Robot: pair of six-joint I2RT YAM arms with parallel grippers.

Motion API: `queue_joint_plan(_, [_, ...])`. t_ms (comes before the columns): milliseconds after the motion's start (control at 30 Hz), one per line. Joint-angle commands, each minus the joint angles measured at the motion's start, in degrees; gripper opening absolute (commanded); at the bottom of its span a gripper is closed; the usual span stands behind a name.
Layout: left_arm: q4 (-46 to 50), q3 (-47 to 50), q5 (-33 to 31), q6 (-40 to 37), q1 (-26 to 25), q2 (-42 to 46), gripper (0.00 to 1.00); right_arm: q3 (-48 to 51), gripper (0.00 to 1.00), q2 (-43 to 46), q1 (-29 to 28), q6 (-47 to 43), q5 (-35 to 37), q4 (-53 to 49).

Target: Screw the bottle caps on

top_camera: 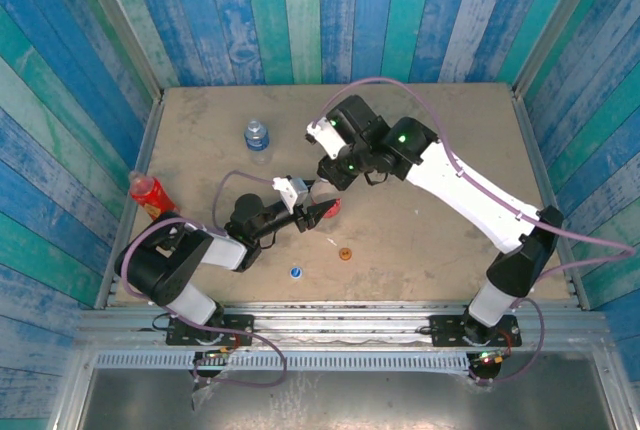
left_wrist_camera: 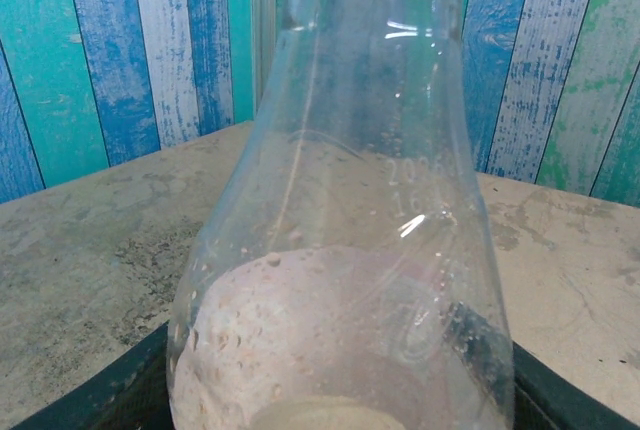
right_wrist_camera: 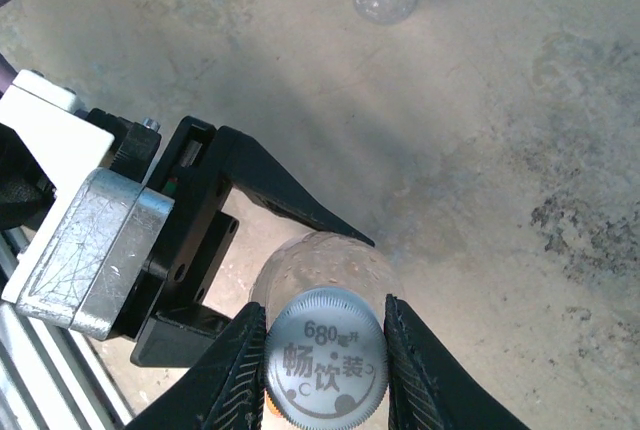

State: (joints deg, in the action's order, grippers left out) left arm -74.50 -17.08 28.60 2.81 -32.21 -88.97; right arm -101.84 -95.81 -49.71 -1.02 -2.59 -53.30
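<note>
The left gripper [top_camera: 316, 212] held the clear bottle [top_camera: 331, 207] roughly upright just left of the middle of the top view. Its jaws were closed partway around the body, gripping from the side. I judged this was meant to keep the bottle from turning or tipping while the cap was worked from above (one arm as a vice, the other as the hand that twists). In the left wrist view the bottle's glassy shoulder took up the centre, with the dark fingers [left_wrist_camera: 560, 405] showing at the lower corners against its sides.

The right gripper [right_wrist_camera: 326, 365] came down from above at the lower centre of its wrist view. It was open only narrowly, and both fingers [right_wrist_camera: 235, 370] pressed on opposite sides of the white cap [right_wrist_camera: 327, 345], which sat on the bottle's neck. How far the thread had caught could not be told.

The other pieces stood aside on the table [top_camera: 450, 130]. The blue-label bottle [top_camera: 257, 135] was toward the upper left, and the slim red bottle [top_camera: 148, 193] was at the left edge. The orange cap [top_camera: 346, 253] and the blue cap [top_camera: 296, 272] lay loose below the two grippers, well apart from their bottles. By that showing, the task was at its first cap of three.
</note>
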Motion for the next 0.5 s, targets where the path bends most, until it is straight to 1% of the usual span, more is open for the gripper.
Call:
queue_joint_plan(0, [1.2,-0.7,0.9,-0.3,-0.8,-1.5,0.63,7.3,0.27,0.9,-1.2,-0.4,-0.3,-0.8])
queue_joint_plan(100, [0.0,-0.9,1.1,0.7,-0.8,-2.3,0.62,12.2,0.27,3.7,-1.2,-0.3,-0.3,4.4])
queue_joint_plan(233, [-0.2,-1.1,1.3,1.1,-0.8,-2.6,0.62,15.8,0.27,4.4,-1.2,-0.4,-0.6,7.3])
queue_joint_plan(300, [0.0,-1.0,1.1,1.0,-0.8,-2.5,0.62,16.9,0.26,4.8,-1.3,-0.2,-0.1,8.5])
queue_joint_plan(467, [0.0,-1.0,1.2,1.0,-0.8,-2.6,0.62,22.2,0.24,8.0,-1.3,1.2,0.3,14.9])
